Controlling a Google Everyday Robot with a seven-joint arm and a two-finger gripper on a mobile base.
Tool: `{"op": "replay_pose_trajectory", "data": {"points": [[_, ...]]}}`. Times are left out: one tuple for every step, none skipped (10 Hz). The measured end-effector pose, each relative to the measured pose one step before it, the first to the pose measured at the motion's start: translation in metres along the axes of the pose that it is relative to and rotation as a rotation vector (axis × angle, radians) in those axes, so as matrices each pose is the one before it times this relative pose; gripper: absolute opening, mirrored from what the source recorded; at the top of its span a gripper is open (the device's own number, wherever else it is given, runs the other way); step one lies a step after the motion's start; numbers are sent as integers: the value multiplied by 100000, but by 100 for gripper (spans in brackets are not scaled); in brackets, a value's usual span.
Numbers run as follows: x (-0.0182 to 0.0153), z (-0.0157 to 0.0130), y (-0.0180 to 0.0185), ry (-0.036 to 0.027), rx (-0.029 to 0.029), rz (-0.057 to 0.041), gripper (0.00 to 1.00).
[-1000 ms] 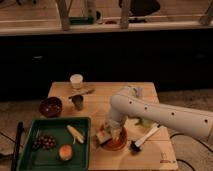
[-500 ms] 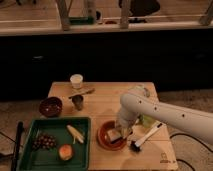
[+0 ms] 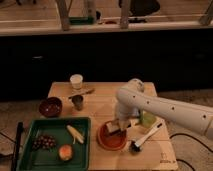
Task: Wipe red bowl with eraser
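Note:
The red bowl (image 3: 112, 141) sits on the wooden table (image 3: 100, 97), near the front middle, just right of the green tray. My gripper (image 3: 118, 126) hangs from the white arm (image 3: 150, 105) that reaches in from the right. It is over the bowl's back rim. It is shut on the eraser (image 3: 113, 128), a small pale block with a darker underside. The eraser sits at the bowl's back edge, touching or just above the inside. The arm hides part of the bowl's far right rim.
A black-and-white brush (image 3: 145, 136) lies right of the bowl, and a pale flat pad (image 3: 148, 119) lies behind it. A dark maroon bowl (image 3: 50, 107), a metal cup (image 3: 78, 102), a white cup (image 3: 76, 81) and a utensil (image 3: 82, 92) stand at the left. The green tray (image 3: 30, 160) holds grapes (image 3: 44, 142), a banana (image 3: 75, 133) and a round fruit (image 3: 65, 152).
My gripper has moved with the eraser from the bowl's left side across to its back right. More of the bowl's inside now shows.

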Motion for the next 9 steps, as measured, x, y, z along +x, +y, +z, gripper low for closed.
{"op": "replay_pose_trajectory", "data": {"points": [[-1208, 360, -664, -442, 357, -1862, 0], [-1625, 458, -691, -1070, 122, -2942, 0], [-1187, 293, -184, -956, -182, -2773, 0], [-1265, 302, 297, -1210, -469, -3290, 0], [-1352, 340, 1034, -1689, -735, -3325, 0], [-512, 144, 803, -847, -387, -1028, 0], [-151, 88, 1212, -704, -661, -334, 0], [603, -173, 1210, -405, -196, 645, 0], [720, -175, 850, -38, -93, 998, 0]]}}
